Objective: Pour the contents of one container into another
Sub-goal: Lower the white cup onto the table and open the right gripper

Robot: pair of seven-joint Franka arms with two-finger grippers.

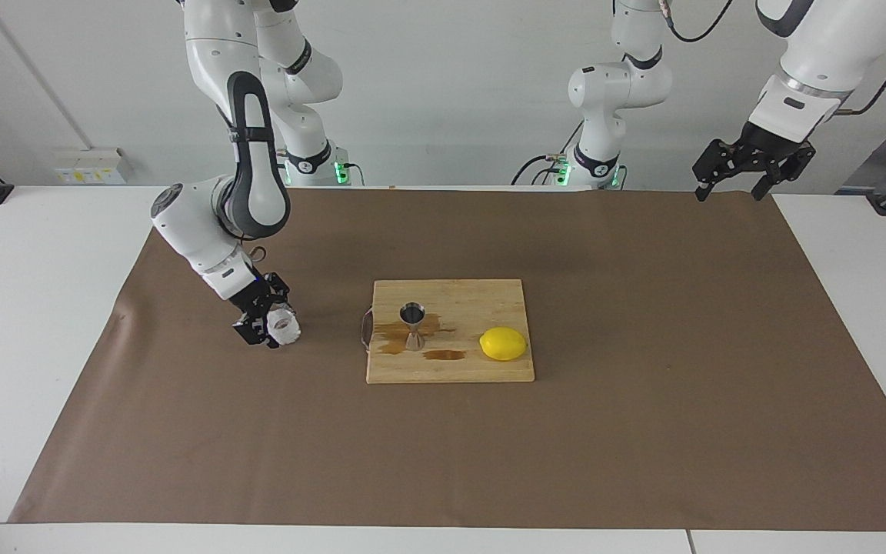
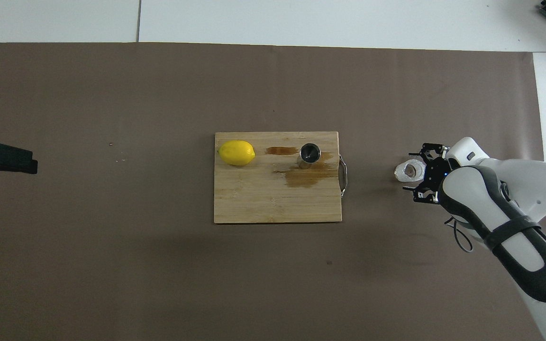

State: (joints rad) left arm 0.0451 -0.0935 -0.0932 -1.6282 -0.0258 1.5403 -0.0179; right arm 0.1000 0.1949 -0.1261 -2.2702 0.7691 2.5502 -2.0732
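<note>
The whitish crinkled cup (image 1: pixel 283 328) is at the right arm's end of the table, well apart from the board; it also shows in the overhead view (image 2: pixel 407 171). My right gripper (image 1: pixel 268 323) (image 2: pixel 420 173) is opening around the tilted cup, low over the brown paper. I cannot tell whether the cup touches the paper. The steel jigger (image 1: pixel 412 326) (image 2: pixel 309 154) stands upright on the wooden board (image 1: pixel 489 296) (image 2: pixel 254 199). My left gripper (image 1: pixel 727 192) (image 2: pixel 17 160) is open and empty, and waits raised over the left arm's end of the table.
A yellow lemon (image 1: pixel 503 343) (image 2: pixel 236 152) lies on the board beside the jigger, toward the left arm's end. Brown wet stains (image 1: pixel 443 355) (image 2: pixel 307 176) mark the board around the jigger. A metal handle (image 2: pixel 344 176) sticks out of the board's edge toward the cup.
</note>
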